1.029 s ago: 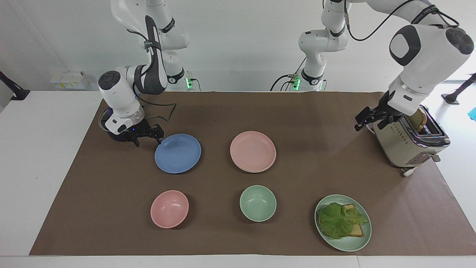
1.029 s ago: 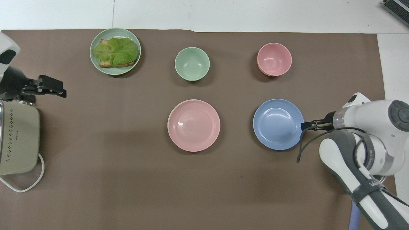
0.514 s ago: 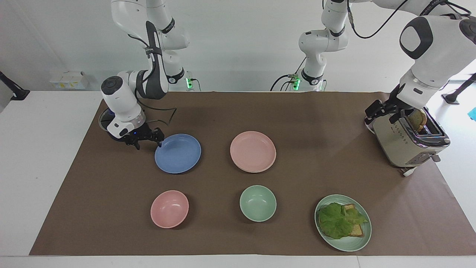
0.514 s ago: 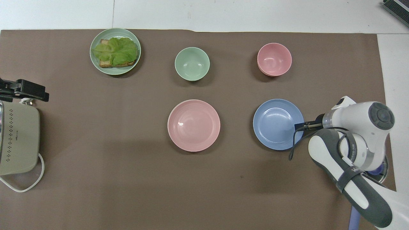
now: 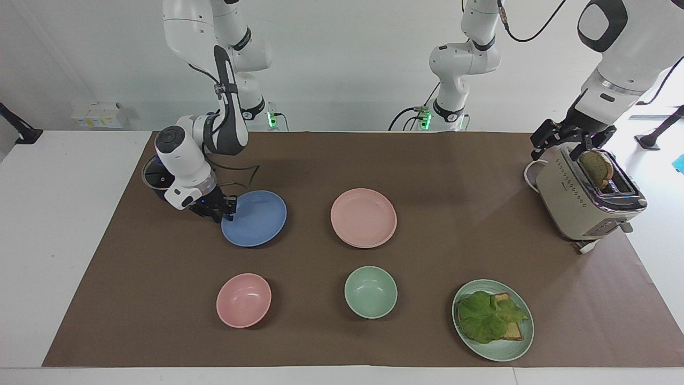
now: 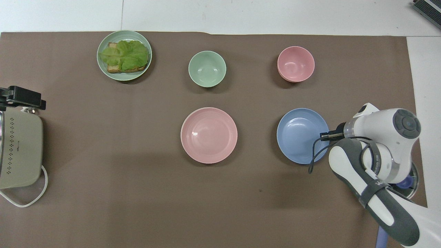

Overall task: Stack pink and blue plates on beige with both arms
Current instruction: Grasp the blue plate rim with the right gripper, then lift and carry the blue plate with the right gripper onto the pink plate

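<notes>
Green plate: lettuce toast | right end effector closing on blue plate | left released

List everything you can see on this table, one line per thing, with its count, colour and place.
blue plate: one, blue, toward the right arm's end
pink plate: one, pink, mid-table
pink bowl: one, pink, farther from the robots than the blue plate
green bowl: one, green, farther than the pink plate
green plate: one, green, holding lettuce and toast, toward the left arm's end
toaster: one, beige, left arm's end, bread slice in it
mat: one, brown, under everything
right end effector: black, closing on the blue plate's rim
left end effector: black, open, over the toaster
</notes>
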Robot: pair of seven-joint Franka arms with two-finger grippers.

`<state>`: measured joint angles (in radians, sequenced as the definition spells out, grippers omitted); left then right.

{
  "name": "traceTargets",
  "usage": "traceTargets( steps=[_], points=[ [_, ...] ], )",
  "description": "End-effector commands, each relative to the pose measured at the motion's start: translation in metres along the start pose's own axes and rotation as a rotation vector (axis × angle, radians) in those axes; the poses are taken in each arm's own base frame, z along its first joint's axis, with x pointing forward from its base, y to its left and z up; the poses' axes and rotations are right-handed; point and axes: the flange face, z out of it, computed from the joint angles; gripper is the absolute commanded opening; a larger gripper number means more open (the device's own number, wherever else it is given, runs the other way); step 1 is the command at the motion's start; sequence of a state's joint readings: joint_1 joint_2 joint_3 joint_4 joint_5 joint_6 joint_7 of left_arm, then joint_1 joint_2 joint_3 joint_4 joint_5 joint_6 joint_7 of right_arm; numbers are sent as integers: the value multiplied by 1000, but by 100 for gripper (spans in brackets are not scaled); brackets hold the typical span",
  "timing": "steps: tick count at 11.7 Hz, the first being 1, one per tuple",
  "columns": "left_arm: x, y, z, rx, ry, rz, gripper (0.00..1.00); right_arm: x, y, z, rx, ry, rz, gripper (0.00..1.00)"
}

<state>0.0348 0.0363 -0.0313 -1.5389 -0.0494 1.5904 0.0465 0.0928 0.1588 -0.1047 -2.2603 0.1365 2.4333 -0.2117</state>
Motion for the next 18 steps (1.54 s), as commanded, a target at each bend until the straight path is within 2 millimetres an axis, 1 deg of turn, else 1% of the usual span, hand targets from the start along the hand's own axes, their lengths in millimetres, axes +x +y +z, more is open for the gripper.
traceTargets(
  steps=[1,2,4,5,6,8,9,11,12,13,14,16,18],
  points=[
    [-4,-1,-1,17,-11,10,100,13,-3,-13,30,-40,-9,0],
    [-4,-2,-1,17,-11,8,100,20,-5,-29,39,-51,-10,0],
    [-4,-2,-1,17,-10,8,100,32,-8,-65,44,-29,41,0],
    [-4,-2,-2,17,-8,8,100,35,-11,-82,47,-16,60,0],
    [-4,-2,-1,17,-11,8,100,37,-13,-93,47,-3,66,0],
    [-4,-2,-1,17,-11,8,100,34,-18,-117,56,-6,57,0],
    [-4,-2,-1,17,-11,8,100,33,-29,-136,62,-3,38,0],
    [-4,-2,-1,17,-11,8,100,29,-42,-175,73,-14,48,0],
    [-4,-2,-1,17,-11,8,100,29,-55,-186,79,-33,53,0],
    [-4,-2,-1,17,-11,8,100,30,-70,-188,80,-42,70,0],
    [-4,-2,-1,17,-11,8,100,30,-94,-186,79,-42,92,0],
    [-4,-2,-1,17,-11,8,100,35,-130,-179,81,-22,146,0],
    [-4,-2,-1,17,-11,8,100,40,-186,-161,91,9,166,0]
  ],
)
